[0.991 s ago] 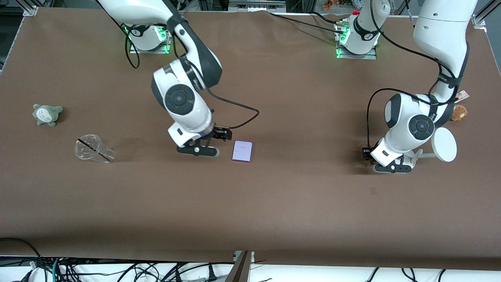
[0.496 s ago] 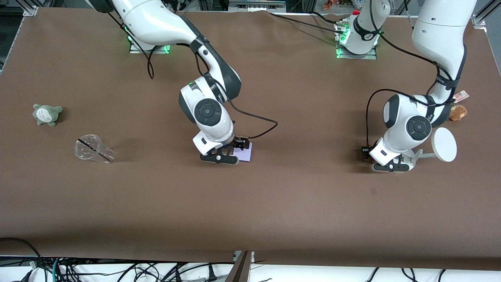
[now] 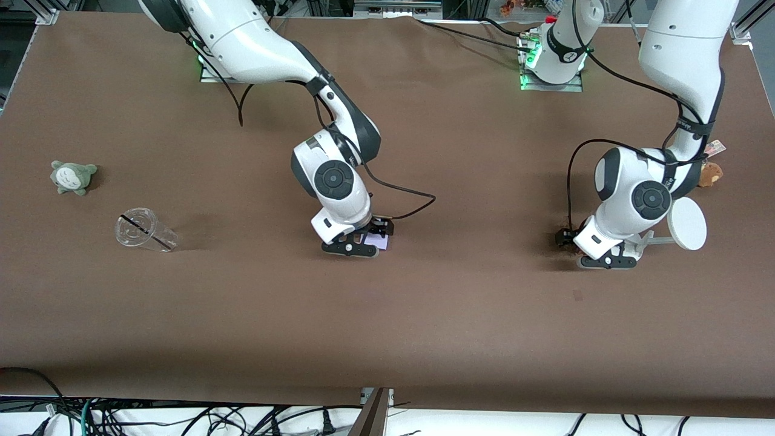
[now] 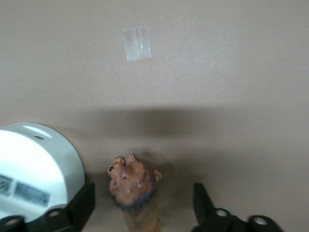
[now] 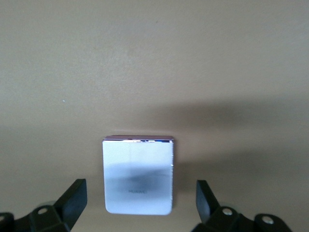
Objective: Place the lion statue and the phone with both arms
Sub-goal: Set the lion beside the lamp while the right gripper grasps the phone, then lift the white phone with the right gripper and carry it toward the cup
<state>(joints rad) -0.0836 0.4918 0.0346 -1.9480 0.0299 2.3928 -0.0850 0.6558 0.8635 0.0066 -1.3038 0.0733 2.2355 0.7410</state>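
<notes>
Brown cloth covers the worktop (image 3: 424,315), on which the right arm is at the grasp step and the left has just released the lion. Right tool (image 3: 363,242): low over the phone (image 3: 380,241), which lies flat near the middle of the worktop; in the right wrist view the phone (image 5: 138,176) sits centred between the two spread fingers (image 5: 72,200), neither touching it, so the tool is open and holds nothing. Left tool (image 3: 590,251): low at the lion (image 3: 564,237), toward the left arm's end of the worktop, just beside the white stand (image 3: 685,224); in the left wrist view the lion (image 4: 134,191) stands between the parted fingers (image 4: 205,205), clear of both, with the stand's base (image 4: 36,171) close against one finger. The phone is not lifted yet. Judged next move: the right tool settles a little lower and closes across the phone's thin edges, the left draws away from the lion. The flat phone offers little height to pinch and may slip; the left finger beside the stand may nudge it on leaving.
</notes>
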